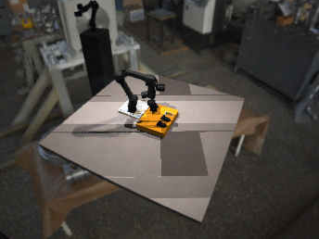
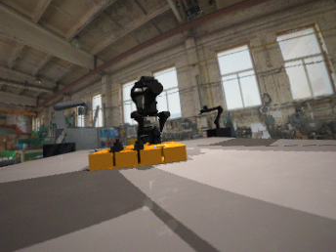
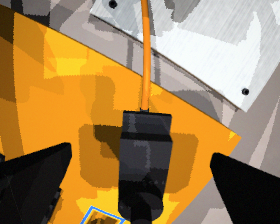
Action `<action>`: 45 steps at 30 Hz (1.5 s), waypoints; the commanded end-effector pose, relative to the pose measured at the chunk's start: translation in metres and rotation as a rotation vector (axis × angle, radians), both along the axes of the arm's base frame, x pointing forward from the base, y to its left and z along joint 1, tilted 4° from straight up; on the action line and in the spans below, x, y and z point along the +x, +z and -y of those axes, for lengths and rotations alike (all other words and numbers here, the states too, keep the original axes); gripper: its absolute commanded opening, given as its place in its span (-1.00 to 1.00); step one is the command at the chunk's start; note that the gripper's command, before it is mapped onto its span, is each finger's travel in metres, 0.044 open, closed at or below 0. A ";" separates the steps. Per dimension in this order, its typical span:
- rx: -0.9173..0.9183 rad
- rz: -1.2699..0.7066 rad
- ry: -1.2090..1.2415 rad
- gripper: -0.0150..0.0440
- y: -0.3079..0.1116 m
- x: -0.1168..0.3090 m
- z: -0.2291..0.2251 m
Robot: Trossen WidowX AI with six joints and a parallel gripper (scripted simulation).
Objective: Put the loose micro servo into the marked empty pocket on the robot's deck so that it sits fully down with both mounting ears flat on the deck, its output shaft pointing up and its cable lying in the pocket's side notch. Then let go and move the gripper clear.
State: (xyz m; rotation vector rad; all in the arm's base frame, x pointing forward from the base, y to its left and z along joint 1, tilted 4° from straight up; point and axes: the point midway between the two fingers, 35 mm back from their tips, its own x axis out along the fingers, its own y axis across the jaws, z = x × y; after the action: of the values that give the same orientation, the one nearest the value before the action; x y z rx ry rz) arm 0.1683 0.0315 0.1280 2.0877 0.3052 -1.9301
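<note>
The loose micro servo [image 3: 145, 155] is a black block on the orange deck [image 1: 150, 130] [image 2: 102, 162] [image 3: 60, 100]. In the wrist view its orange cable [image 3: 146, 60] runs up from its far end, and a round boss shows at its near end. My gripper [image 3: 143, 156] [image 1: 153, 108] is wide open, one finger on each side of the servo with a gap at both sides; nothing is held. Whether the fingertips reach down to servo height is unclear. The empty pocket [image 3: 107, 213] [image 1: 169, 114], outlined in blue, is partly cut off at the wrist view's bottom edge.
Two black servos [image 1: 165, 118] [image 1: 161, 123] sit in the deck beside the pocket. They also rise from the deck in the exterior view [image 2: 116, 147] [image 2: 139, 145]. A silvery metal plate [image 3: 215, 50] [image 1: 125, 109] lies past the deck's edge, under the arm's base.
</note>
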 end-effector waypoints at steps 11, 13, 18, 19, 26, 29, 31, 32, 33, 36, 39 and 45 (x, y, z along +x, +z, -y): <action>0.004 -0.001 0.005 0.20 -0.005 0.000 -0.001; 0.004 -0.001 0.005 0.02 -0.005 0.000 -0.001; 0.004 -0.001 0.005 -0.09 -0.005 0.000 -0.001; 0.004 -0.001 0.005 -0.11 -0.005 0.000 -0.001; 0.004 -0.001 0.005 -0.49 0.009 -0.001 -0.001; 0.004 -0.001 0.005 -0.49 0.022 -0.005 -0.001; 0.004 -0.001 0.005 -0.49 0.025 -0.007 -0.001; 0.004 -0.001 0.005 -0.49 0.025 -0.007 -0.001; 0.004 -0.001 0.005 -0.49 0.025 -0.007 -0.001; 0.004 -0.001 0.005 -0.49 0.025 -0.006 -0.001; 0.004 -0.001 0.005 -0.49 0.026 0.000 0.000; 0.004 0.001 0.005 -0.49 0.028 0.023 0.001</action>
State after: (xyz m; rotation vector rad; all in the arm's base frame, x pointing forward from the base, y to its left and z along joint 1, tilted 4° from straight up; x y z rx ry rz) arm 0.1805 0.0301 0.1524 2.0777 0.3064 -1.9424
